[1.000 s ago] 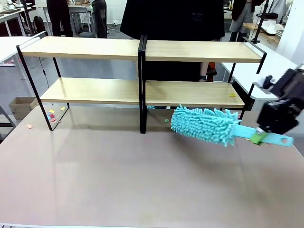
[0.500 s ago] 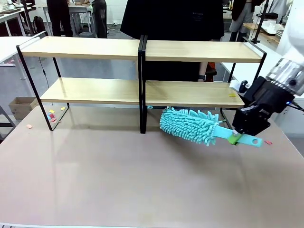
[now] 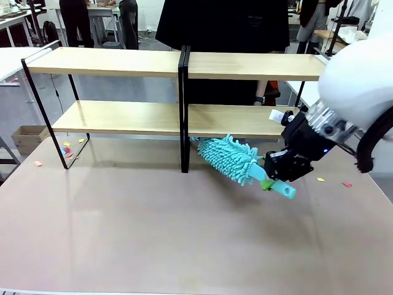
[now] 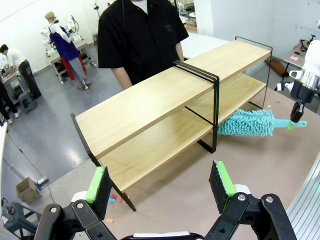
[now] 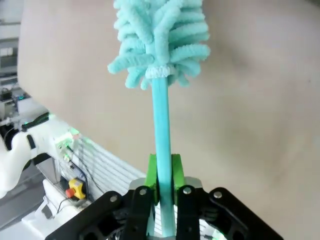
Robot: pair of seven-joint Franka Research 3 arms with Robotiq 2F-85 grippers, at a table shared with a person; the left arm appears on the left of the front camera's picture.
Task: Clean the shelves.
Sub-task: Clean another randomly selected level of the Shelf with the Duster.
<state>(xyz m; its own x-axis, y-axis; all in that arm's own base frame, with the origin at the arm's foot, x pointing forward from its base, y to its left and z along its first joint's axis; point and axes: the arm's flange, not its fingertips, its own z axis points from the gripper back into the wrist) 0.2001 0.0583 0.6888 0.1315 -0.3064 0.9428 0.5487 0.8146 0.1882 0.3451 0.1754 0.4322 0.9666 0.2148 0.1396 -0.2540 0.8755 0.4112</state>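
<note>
Holding the blue-green duster (image 3: 228,157) by its handle, the right gripper (image 3: 266,180) has its jaws shut tight on it. The fluffy head pokes under the low board of the shelves (image 3: 123,117), just right of the middle posts. The shelves stand at the far side of the counter (image 3: 153,233). The left gripper (image 4: 159,181) hangs up high, jaws wide, with nothing in them.

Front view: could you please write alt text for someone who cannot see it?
The right gripper grips a teal duster by its handle, its fluffy head below the lower right board of the shelves. A person stands behind.
</note>
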